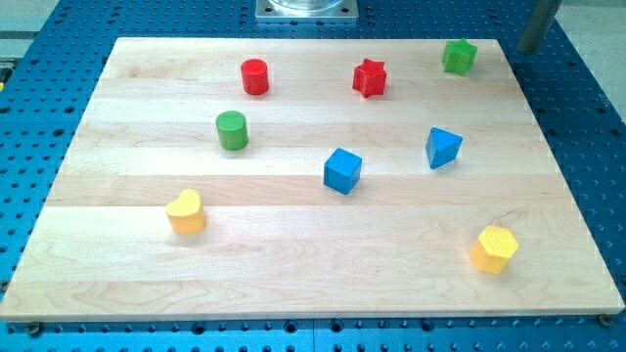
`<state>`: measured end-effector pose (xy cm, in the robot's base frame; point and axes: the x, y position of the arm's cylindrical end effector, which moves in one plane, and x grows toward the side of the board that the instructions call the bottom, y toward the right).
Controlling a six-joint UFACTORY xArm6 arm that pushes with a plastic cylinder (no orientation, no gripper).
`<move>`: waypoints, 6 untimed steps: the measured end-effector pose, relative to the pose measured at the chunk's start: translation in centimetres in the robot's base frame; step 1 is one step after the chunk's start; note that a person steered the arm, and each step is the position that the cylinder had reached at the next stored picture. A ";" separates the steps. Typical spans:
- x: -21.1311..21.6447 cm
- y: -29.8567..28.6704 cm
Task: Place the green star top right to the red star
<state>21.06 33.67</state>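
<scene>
The green star sits near the board's top right corner. The red star lies to its left and slightly lower, with a clear gap between them. My tip is at the view's top right, just off the board's edge, to the right of the green star and not touching it. Only the lower part of the rod shows.
A red cylinder sits top left, with a green cylinder below it. A blue cube and a blue wedge are mid-board. A yellow heart is lower left and a yellow hexagon lower right. The wooden board lies on a blue perforated table.
</scene>
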 end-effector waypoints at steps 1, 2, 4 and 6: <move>0.0 -5.1; -0.1 -9.8; 0.4 -19.1; 6.9 -20.5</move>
